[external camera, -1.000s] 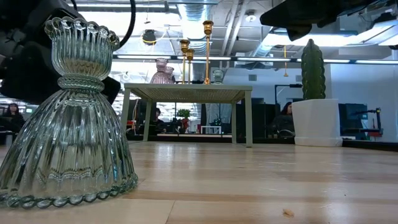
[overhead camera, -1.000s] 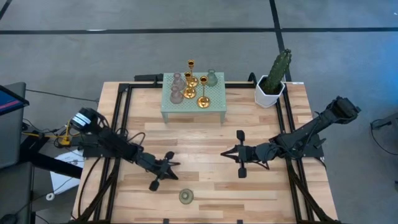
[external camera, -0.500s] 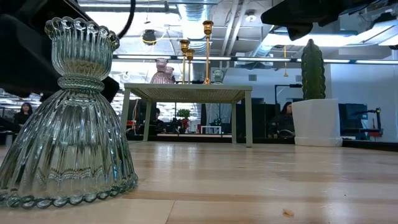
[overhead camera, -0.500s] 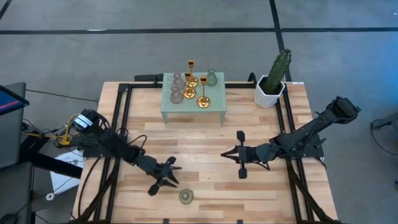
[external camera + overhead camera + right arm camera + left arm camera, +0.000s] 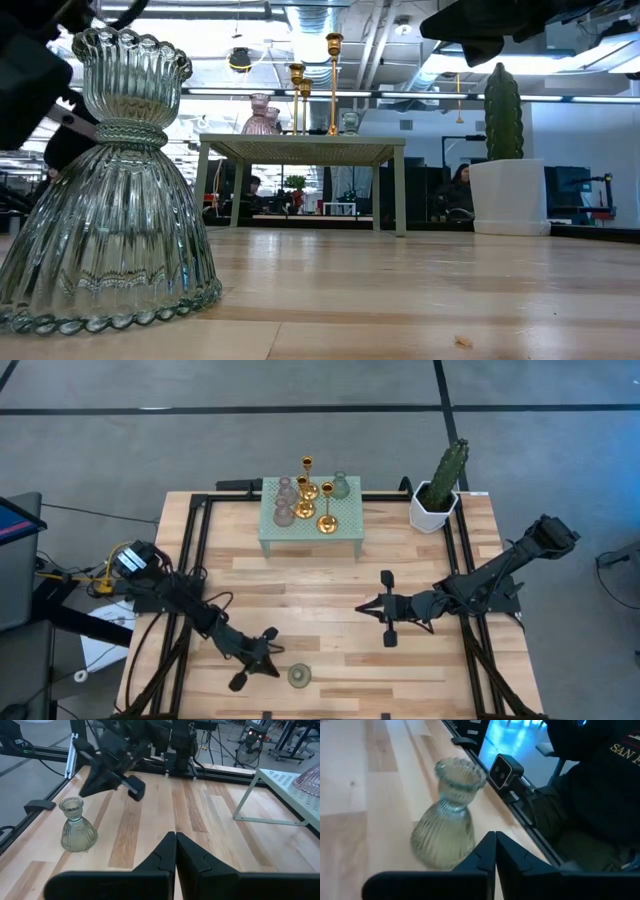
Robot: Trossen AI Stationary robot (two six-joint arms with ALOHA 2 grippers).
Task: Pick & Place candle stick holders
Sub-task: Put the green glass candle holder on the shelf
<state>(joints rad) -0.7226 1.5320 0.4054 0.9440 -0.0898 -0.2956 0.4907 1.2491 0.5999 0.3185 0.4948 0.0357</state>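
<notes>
A sage green ribbed glass candle stick holder (image 5: 299, 676) (image 5: 110, 190) stands upright on its wide base near the table's near edge. My left gripper (image 5: 279, 666) (image 5: 495, 840) is shut just to the left of it, and the holder (image 5: 447, 820) is beside its fingertips; no touch shows. Gold, pink and green holders (image 5: 308, 495) stand on the mint green stand (image 5: 345, 520) at the far middle. My right gripper (image 5: 360, 607) (image 5: 175, 837) is shut and hovers over the table's middle right, holding nothing.
A cactus in a white pot (image 5: 438, 495) stands at the far right corner. A small camera (image 5: 502, 770) is mounted on the table's near edge, and a person in a dark shirt (image 5: 600, 795) is beyond that edge. Black frame rails (image 5: 195, 560) run along both sides.
My left gripper has swung toward the table's near edge, closing in on the green holder, and has rolled a little. The holder has stayed upright in the same spot. My right arm has kept still.
</notes>
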